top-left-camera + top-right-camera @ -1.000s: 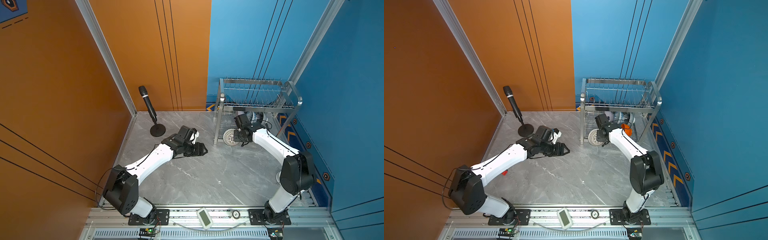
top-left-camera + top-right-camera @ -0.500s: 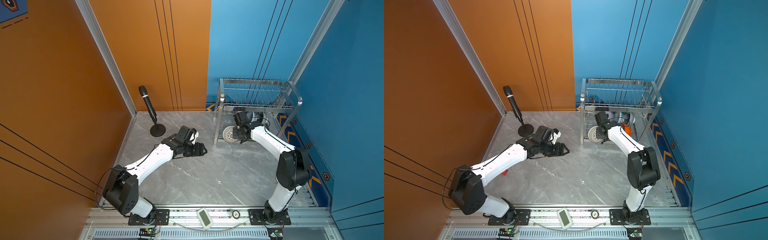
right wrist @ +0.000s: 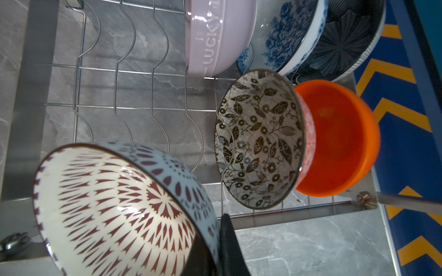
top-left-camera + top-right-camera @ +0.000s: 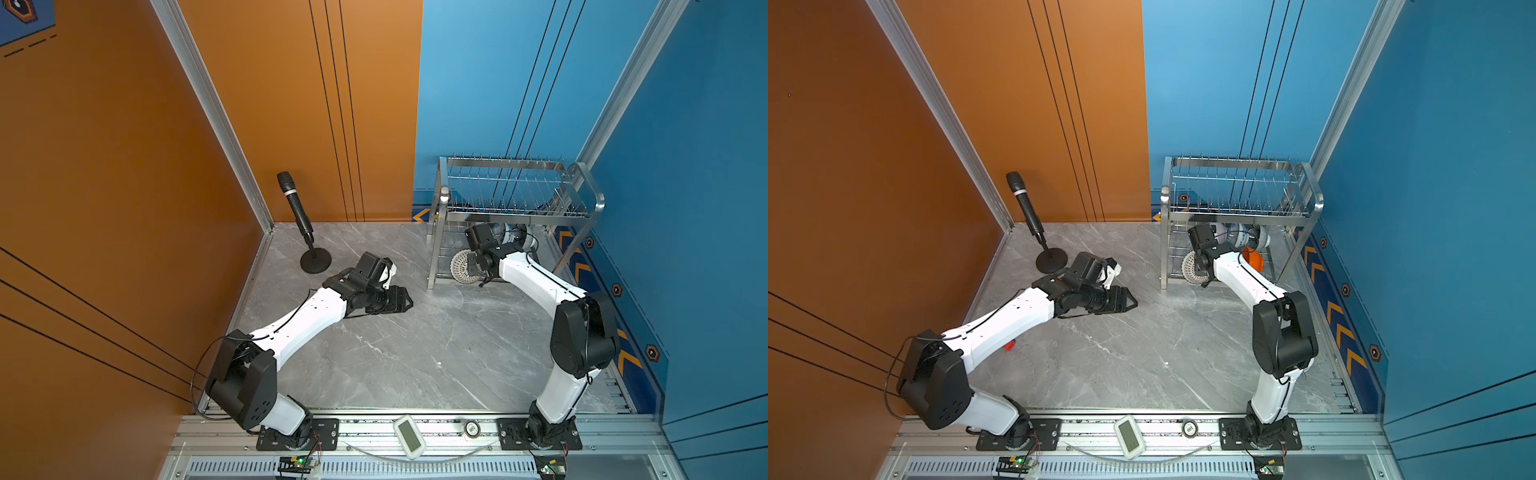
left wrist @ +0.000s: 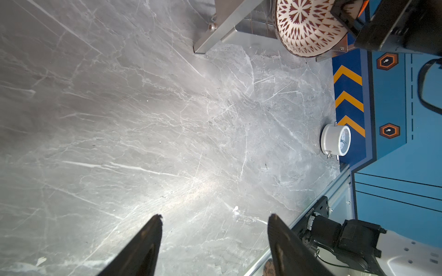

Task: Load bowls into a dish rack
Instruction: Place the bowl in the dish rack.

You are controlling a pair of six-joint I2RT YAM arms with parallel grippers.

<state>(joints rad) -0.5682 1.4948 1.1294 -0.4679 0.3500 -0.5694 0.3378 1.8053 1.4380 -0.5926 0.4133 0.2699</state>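
On the far left a black microphone (image 4: pixel 296 208) stands on a round foot. Next, the left gripper (image 5: pixel 215 222) lies low over the grey table (image 4: pixel 395 365). Its fingers are wide apart and hold nothing.

Then comes the dish rack (image 4: pixel 515 166). The white lattice bowl (image 3: pixel 114 203) is held tilted at the left end of the low shelf. The right gripper (image 3: pixel 212 248) is closed tight on its rim, one finger inside and one outside. I cannot tell if the bowl sits between the wires yet. To its right the leaf bowl (image 3: pixel 258 138) stands right against the orange bowl (image 3: pixel 339 138). Behind them are the lilac bowl (image 3: pixel 220 31), the blue flower bowl (image 3: pixel 287 28) and the dark blue bowl (image 3: pixel 346 40).

What could go wrong, I think: the pinch is only on a thin rim, and the bowl is smooth and shiny, so it may slip or swing. If the gripper lets go before a wire holds the bowl, it may roll off the front onto the table. A push to the right may knock the leaf bowl, which is near.

The bowls are round, hard and glossy. The rack is thin shiny steel wire bent in waves, with flat metal legs. The table looks like smooth grey stone with white veins.
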